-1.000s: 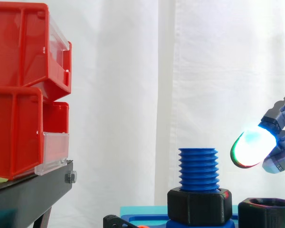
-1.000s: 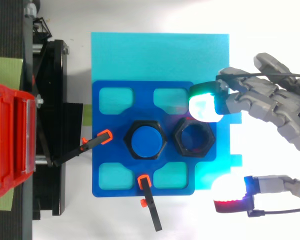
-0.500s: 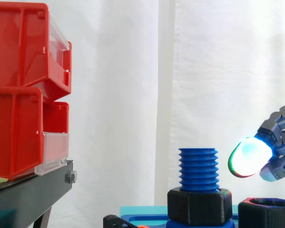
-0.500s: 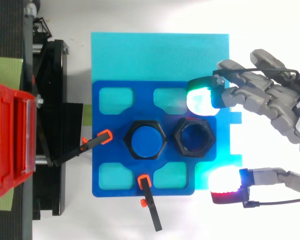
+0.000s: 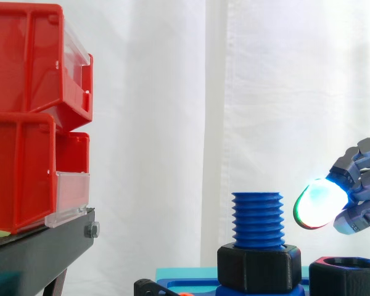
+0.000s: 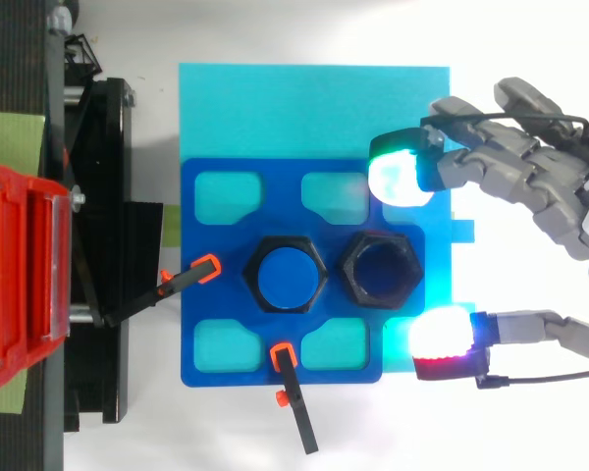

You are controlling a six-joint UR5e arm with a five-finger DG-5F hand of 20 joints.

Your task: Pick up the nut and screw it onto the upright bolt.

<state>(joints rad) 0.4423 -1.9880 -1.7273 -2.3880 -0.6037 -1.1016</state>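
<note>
In the side view, two red bins (image 5: pixel 24 111) are standing one over the other on a black stand (image 5: pixel 40 250) at the left; what they are holding cannot be told. The blue bolt (image 5: pixel 257 219) is standing upright, with a black collar (image 5: pixel 259 268) sitting around its foot. The loose nut (image 5: pixel 345 279) is lying just beside it, at the lower right. The hand (image 5: pixel 361 185) is coming in from the right, and its glowing fingertip (image 5: pixel 317 205) is hanging higher than the nut, apart from it.

In the top view, a blue plate (image 6: pixel 280 211) is lying on a cyan sheet (image 6: pixel 275 108), and two orange-tipped clamps (image 6: pixel 188 280) are pressing on its edges. Four shallow pockets (image 6: pixel 226 191) in the plate are showing cyan. The nut is resting flat on the plate, a small gap away from the collar of the bolt (image 6: pixel 288 275). The hand (image 6: pixel 530 191) is spreading wide and gripping nothing: the finger pad (image 6: pixel 401 179) is on one side of the nut, the thumb pad (image 6: pixel 442 337) on the other.
</note>
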